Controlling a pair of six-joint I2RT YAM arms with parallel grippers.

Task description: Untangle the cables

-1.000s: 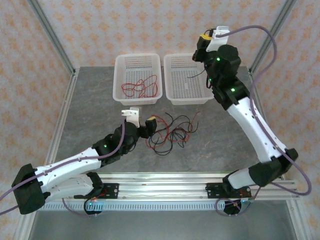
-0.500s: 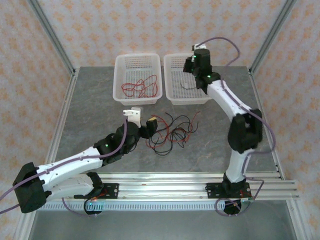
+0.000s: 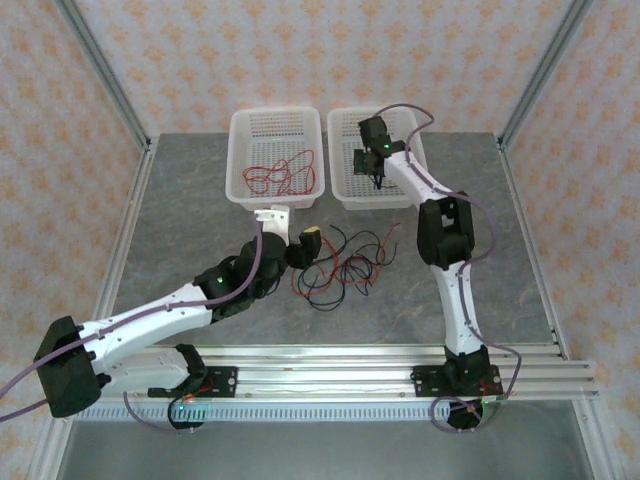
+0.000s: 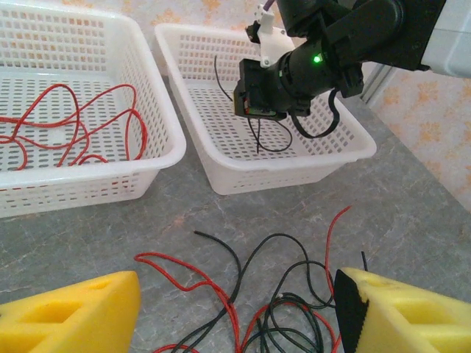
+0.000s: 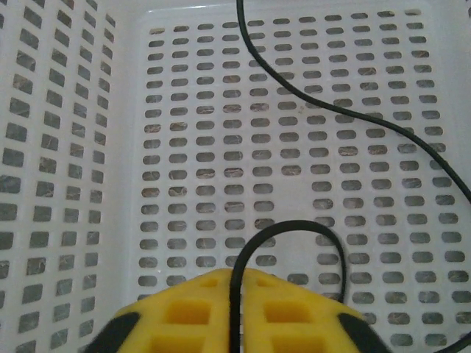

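A tangle of red and black cables [image 3: 345, 265] lies on the grey table, in front of two white baskets. My left gripper [image 3: 305, 245] hovers at the tangle's left edge. In the left wrist view it [image 4: 235, 323] stands open, its yellow fingers [image 4: 73, 316] on either side of the cables [image 4: 294, 294]. My right gripper [image 3: 374, 172] reaches down into the right basket [image 3: 375, 203]. Its yellow pads [image 5: 184, 316] are shut on a black cable [image 5: 294, 223], which loops across the basket floor. Red cables [image 3: 283, 175] lie in the left basket [image 3: 250, 200].
Both baskets stand side by side at the back of the table, with a narrow gap between them. The right arm [image 3: 440, 235] stretches over the table right of the tangle. Aluminium frame posts mark the corners, and a rail runs along the near edge.
The right arm has swung left and down from above the basket's right side into the right basket, carrying the black cable. The left gripper has edged slightly up and right toward the tangle.
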